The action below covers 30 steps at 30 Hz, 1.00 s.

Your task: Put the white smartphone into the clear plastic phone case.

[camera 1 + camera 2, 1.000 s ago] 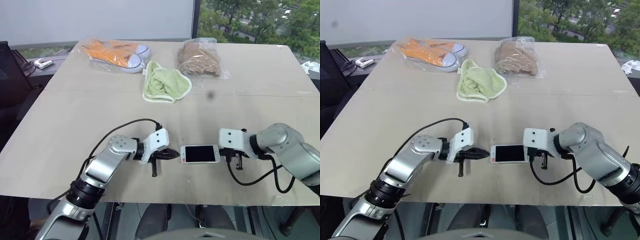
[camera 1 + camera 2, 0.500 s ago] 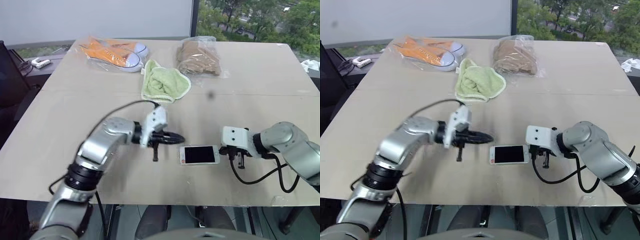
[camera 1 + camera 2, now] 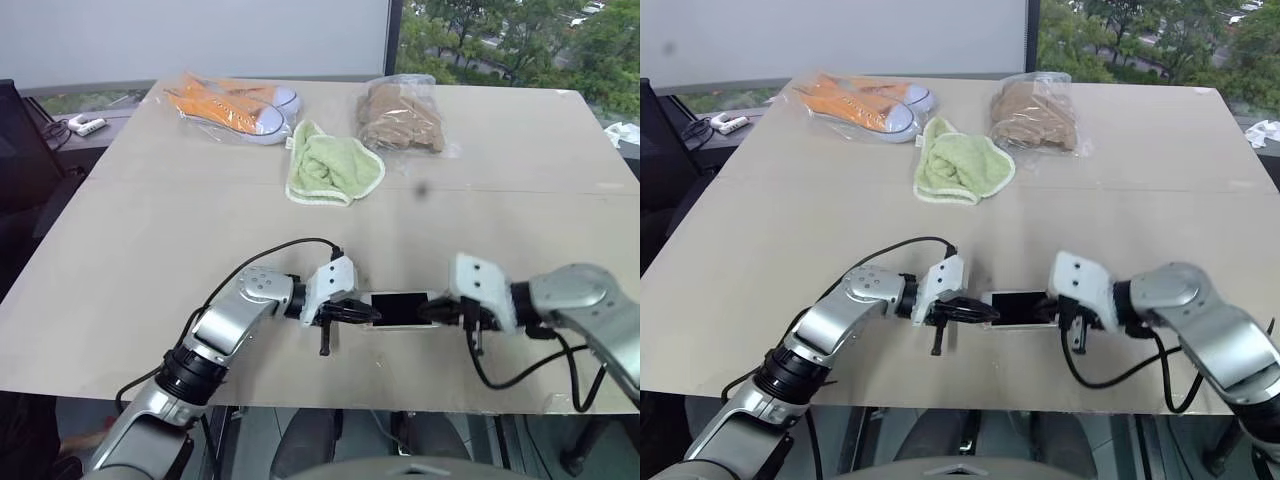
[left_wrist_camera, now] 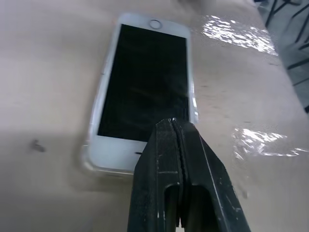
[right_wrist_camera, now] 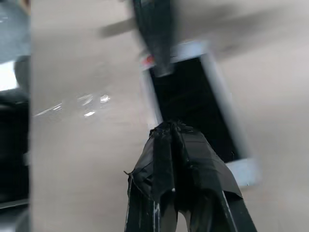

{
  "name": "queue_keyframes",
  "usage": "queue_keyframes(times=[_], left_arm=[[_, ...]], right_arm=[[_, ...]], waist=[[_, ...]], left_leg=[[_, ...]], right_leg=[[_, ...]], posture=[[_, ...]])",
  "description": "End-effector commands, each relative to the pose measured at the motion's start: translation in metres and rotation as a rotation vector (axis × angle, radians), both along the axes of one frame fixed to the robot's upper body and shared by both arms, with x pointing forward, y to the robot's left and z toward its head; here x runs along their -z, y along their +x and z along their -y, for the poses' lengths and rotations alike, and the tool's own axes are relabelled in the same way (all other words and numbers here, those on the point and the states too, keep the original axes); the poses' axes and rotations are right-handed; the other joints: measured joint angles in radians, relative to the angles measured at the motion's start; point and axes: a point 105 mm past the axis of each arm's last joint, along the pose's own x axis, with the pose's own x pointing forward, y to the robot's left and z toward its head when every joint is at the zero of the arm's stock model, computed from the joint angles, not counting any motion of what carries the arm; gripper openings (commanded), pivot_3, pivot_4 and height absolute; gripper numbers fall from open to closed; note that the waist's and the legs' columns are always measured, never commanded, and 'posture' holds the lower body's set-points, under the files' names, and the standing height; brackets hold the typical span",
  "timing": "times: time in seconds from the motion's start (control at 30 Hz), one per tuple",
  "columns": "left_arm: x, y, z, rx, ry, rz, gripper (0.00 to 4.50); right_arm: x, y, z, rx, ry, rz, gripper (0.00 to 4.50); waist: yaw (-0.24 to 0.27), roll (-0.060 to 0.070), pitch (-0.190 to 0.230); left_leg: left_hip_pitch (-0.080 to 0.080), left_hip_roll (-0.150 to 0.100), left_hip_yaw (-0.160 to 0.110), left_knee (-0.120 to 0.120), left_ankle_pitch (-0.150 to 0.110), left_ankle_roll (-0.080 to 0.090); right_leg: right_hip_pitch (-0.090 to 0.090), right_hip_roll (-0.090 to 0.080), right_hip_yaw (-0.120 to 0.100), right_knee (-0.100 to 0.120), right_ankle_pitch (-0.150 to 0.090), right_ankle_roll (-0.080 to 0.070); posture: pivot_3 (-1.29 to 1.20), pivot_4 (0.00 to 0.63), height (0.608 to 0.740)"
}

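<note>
Pressing white smartphone into clear plastic phone case on worktop with both closed, empty end effectors, seating apparently nearly complete

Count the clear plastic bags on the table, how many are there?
2. One bag holds orange shoes at the far left of the table. The other bag holds something brown at the far middle, right of the green towel.

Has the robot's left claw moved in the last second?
Yes. The left gripper has shifted right, and its closed tips now sit over the white smartphone instead of beside it.
</note>
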Motion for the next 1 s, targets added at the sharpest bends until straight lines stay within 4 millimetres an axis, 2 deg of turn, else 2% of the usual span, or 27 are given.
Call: queue_keyframes(times=[0.03, 0.17, 0.33, 0.5, 0.73, 1.0], left_arm=[[0.017, -0.002, -0.004, -0.025, 0.047, -0.027, 0.0], [0.018, -0.004, -0.006, -0.029, 0.05, -0.032, 0.0], [0.018, -0.004, -0.008, -0.032, 0.055, -0.032, 0.0], [0.018, -0.002, -0.008, -0.04, 0.05, -0.031, 0.0], [0.016, -0.001, -0.009, -0.047, 0.052, -0.027, 0.0], [0.015, -0.002, -0.012, -0.058, 0.052, -0.026, 0.0]], right_arm=[[0.015, 0.011, 0.011, 0.027, -0.022, 0.07, 0.03], [0.027, 0.019, 0.022, 0.067, -0.012, 0.102, 0.03], [0.021, 0.02, 0.021, 0.095, 0.09, 0.072, 0.03], [0.044, 0.01, 0.037, 0.077, 0.023, 0.027, 0.03], [0.059, 0.015, 0.038, 0.112, 0.085, 0.023, 0.03], [0.084, 0.013, 0.045, 0.145, 0.126, -0.007, 0.03]], waist=[[0.0, -0.001, -0.001], [-0.002, 0.0, -0.005], [-0.001, -0.001, -0.006], [0.0, -0.002, -0.007], [-0.002, -0.002, -0.008], [-0.002, -0.004, -0.016]], left_leg=[[0.0, 0.0, 0.0, 0.0, 0.0, 0.0], [0.003, 0.0, 0.0, 0.0, 0.0, 0.0], [0.006, 0.0, 0.0, 0.0, -0.001, 0.002], [0.006, 0.0, 0.0, 0.0, -0.001, 0.003], [0.019, 0.001, 0.0, -0.004, -0.003, 0.005], [0.021, 0.001, 0.0, -0.004, -0.003, 0.005]], right_leg=[[0.0, 0.0, 0.0, 0.0, 0.0, 0.0], [0.001, 0.001, 0.0, 0.002, 0.0, 0.0], [0.004, 0.001, 0.001, 0.002, 0.0, 0.0], [0.004, 0.001, 0.001, 0.002, 0.0, 0.0], [0.017, 0.001, 0.001, -0.001, 0.0, 0.0], [0.018, 0.001, 0.001, -0.001, 0.0, 0.0]], posture=[[0.0, 0.15, 0.74], [0.0, 0.15, 0.74], [0.0, 0.15, 0.74], [0.0, 0.15, 0.74], [0.0, 0.15, 0.74], [0.0, 0.15, 0.74]])
